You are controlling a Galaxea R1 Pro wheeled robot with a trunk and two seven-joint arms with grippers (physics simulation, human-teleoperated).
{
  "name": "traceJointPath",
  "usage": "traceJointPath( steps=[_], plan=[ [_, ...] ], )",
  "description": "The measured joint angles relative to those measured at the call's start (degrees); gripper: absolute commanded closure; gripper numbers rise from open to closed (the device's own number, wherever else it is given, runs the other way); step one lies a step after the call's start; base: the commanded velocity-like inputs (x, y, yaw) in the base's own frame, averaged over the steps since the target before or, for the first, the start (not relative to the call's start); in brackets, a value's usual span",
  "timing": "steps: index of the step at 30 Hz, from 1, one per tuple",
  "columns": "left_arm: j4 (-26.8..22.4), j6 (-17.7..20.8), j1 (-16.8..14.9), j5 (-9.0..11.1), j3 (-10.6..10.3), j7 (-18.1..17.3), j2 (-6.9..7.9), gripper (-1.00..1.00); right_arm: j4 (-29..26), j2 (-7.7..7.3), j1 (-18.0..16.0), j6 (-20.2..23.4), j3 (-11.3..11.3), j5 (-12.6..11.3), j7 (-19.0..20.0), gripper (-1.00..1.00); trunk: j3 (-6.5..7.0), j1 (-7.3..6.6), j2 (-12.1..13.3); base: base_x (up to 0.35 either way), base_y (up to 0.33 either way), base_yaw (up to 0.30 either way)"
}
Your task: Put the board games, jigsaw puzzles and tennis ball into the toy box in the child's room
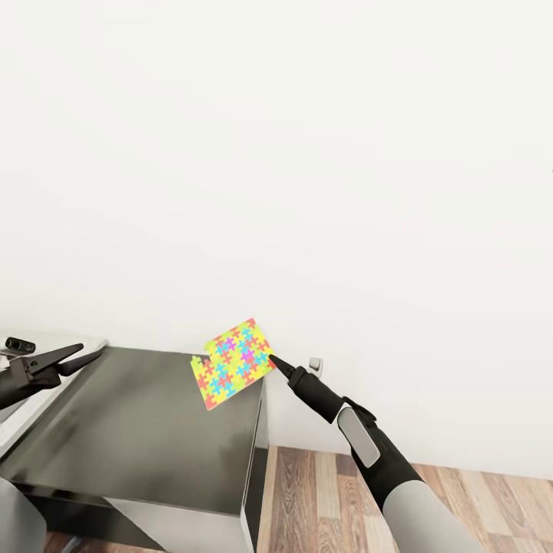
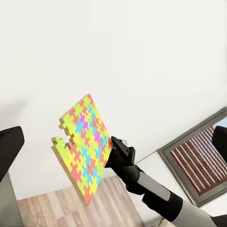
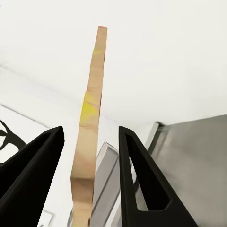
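Note:
A multicoloured jigsaw puzzle (image 1: 234, 362) hangs tilted in the air over the far right corner of the dark table (image 1: 138, 415). My right gripper (image 1: 273, 359) is open around its right edge. In the right wrist view the puzzle (image 3: 92, 118) stands edge-on between the two black fingers (image 3: 142, 179). The left wrist view shows the puzzle's face (image 2: 85, 146) with the right gripper (image 2: 113, 150) at its side. My left gripper (image 1: 77, 355) hovers open over the table's far left corner, its fingers (image 2: 9, 146) spread wide with nothing between them. The toy box is out of view.
A white wall rises right behind the table, with an outlet (image 1: 316, 362) low on it. Wooden floor (image 1: 330, 491) lies to the table's right. A pale slanted surface (image 1: 31, 418) runs along the table's left side. A grey-framed panel with brown slats (image 2: 203, 161) shows in the left wrist view.

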Motion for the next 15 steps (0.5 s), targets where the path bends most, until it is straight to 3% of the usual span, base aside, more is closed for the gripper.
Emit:
traceJointPath(
  steps=[15],
  plan=[
    [-0.14, -0.02, 0.02, 0.00, 0.00, 0.00, 0.00, -1.00, 0.00, 0.01, 0.00, 0.00, 0.00, 0.00, 0.07, 1.00, 1.42, -0.01, 0.00, -0.058, 0.000, 0.000]
  ],
)
